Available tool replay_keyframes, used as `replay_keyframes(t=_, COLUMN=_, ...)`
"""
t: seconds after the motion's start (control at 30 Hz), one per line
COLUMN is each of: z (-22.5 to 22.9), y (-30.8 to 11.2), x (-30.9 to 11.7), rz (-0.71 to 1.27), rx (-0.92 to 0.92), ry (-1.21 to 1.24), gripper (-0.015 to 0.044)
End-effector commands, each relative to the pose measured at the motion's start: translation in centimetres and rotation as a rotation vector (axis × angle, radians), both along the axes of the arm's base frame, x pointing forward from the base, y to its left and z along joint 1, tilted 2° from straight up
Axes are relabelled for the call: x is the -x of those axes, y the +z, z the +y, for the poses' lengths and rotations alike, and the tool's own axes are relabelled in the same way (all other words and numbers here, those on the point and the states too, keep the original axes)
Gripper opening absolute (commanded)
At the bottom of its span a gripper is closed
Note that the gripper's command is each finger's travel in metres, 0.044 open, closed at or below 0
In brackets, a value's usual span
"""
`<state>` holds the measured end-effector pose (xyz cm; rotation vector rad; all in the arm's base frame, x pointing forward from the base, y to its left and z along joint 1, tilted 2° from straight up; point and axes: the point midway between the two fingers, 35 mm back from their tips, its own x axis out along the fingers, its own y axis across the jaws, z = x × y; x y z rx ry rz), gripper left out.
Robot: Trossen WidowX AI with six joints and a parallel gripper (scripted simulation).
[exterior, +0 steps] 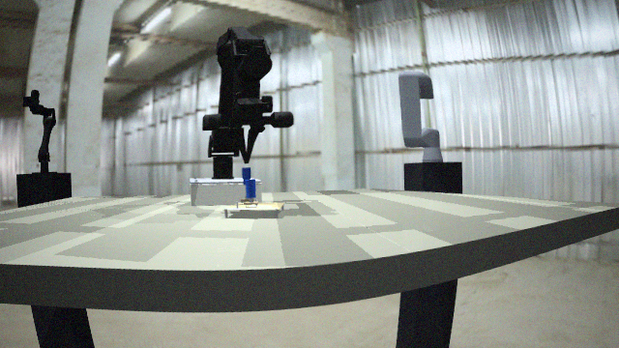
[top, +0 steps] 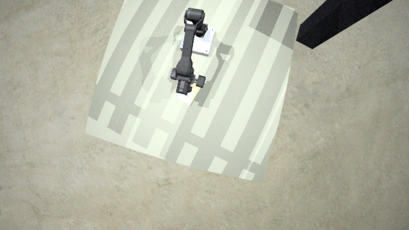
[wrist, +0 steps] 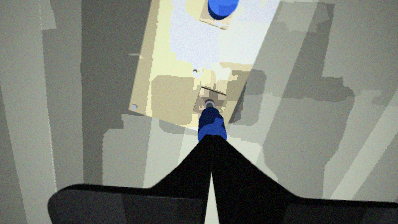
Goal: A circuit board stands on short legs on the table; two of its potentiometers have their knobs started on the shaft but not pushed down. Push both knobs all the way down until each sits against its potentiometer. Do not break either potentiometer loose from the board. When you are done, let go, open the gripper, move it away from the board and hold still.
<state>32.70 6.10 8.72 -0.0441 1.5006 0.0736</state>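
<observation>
The circuit board (top: 190, 101) (exterior: 271, 207) (wrist: 165, 60) stands on short legs on the table. The knob nearer the arm's base (exterior: 247, 173) (wrist: 212, 125) is blue and upright, with its grey shaft showing below it in the wrist view. The other blue knob (exterior: 250, 188) (wrist: 223, 7) stands on the board's far part, cut off by the wrist view's top edge. My gripper (exterior: 247, 161) (wrist: 211, 141) is shut on nothing. Its tips are just above the nearer knob, with a small gap in the exterior view, and cover part of its top in the wrist view. The top view hides the tips.
The arm's white base box (top: 208, 41) (exterior: 213, 194) stands behind the board. The striped table (top: 160, 140) (exterior: 314, 253) carries strong shadows around the board. A black beam shows at the upper right in the top view. Two other arms on black pedestals stand in the background.
</observation>
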Motion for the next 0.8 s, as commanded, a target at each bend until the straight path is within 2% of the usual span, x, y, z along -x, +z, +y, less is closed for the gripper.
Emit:
replay_keyframes(t=0.0, z=-0.05, y=-0.43, x=0.08, rz=0.009, rx=0.005, ry=-0.005, gripper=0.0000)
replay_keyframes(t=0.77, z=-0.04, y=-0.67, x=0.07, rz=0.009, rx=0.005, ry=-0.005, gripper=0.0000)
